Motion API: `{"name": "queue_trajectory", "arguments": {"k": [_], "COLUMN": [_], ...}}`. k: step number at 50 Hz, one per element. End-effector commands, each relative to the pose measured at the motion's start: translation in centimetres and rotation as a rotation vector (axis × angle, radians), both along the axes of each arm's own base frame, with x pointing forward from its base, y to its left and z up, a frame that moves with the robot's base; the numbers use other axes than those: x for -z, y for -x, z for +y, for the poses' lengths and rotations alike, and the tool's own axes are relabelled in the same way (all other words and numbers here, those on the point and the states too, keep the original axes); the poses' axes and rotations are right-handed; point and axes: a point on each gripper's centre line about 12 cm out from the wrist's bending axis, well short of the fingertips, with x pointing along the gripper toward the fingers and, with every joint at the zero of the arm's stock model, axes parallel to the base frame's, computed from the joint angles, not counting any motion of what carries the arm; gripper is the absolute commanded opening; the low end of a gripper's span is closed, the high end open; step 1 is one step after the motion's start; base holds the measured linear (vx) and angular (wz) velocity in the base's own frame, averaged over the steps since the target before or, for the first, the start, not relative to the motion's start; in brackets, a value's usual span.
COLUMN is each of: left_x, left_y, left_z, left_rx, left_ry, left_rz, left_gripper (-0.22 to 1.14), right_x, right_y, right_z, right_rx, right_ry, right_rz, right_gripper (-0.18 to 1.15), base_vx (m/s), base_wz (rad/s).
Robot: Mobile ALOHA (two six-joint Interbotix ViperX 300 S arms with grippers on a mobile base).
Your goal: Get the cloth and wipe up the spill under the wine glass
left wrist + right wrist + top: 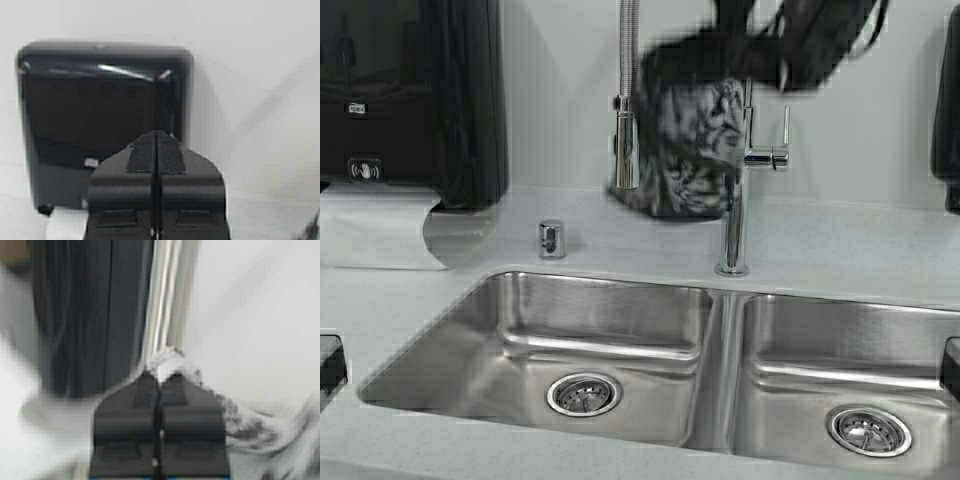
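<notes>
The cloth (pixel 690 140), dark with a pale leaf pattern, swings fast in the air in front of the tap, above the counter behind the sink. My right gripper (pixel 745 50) is at its top, blurred, high against the wall. In the right wrist view the right gripper (pixel 159 377) is shut on a pale fold of the cloth (pixel 169 362), and the rest of it trails to one side. My left gripper (pixel 157 135) is shut and empty, facing a black paper towel dispenser (pixel 100 125). The wine glass and the spill are out of view.
A steel double sink (pixel 720 340) fills the front of the counter. A tall chrome tap (pixel 735 190) with a spring hose (pixel 627 110) stands behind it. The black dispenser (pixel 410 100) with a hanging paper sheet (pixel 375 225) is at the left. A small chrome cap (pixel 552 238) sits on the counter.
</notes>
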Motion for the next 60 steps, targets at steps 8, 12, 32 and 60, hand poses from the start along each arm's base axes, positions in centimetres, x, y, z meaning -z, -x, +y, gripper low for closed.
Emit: {"name": "queue_trajectory", "arguments": {"k": [8,12,32,60], "left_x": [-0.1,-0.1,0.1,0.2], "left_y": [-0.2,-0.2,-0.2,-0.1], "left_z": [0.0,0.0,0.0,0.0], "left_rx": [-0.001,-0.001,-0.001,0.0], "left_ry": [0.005,0.003,0.004,0.012], "left_rz": [0.003,0.003,0.012,0.015], "left_gripper": [0.03,0.03,0.03,0.03], "right_x": [-15.1,-17.9,-28.6,-26.2], "right_y": [3.2,3.9,6.9,10.1], "right_z": [-1.8,-2.2,-3.4,-0.9], "right_rx": [0.019,0.025,0.029,-0.071], "right_ry": [-0.128,-0.145,-0.23,-0.153], "right_rz": [-0.336,-0.372,-0.517,-0.363], "right_gripper": [0.07,0.07,0.07,0.07], "base_vx": [-0.05,-0.06,-0.11,-0.16], "base_wz": [0.01,0.01,0.01,0.03]}}
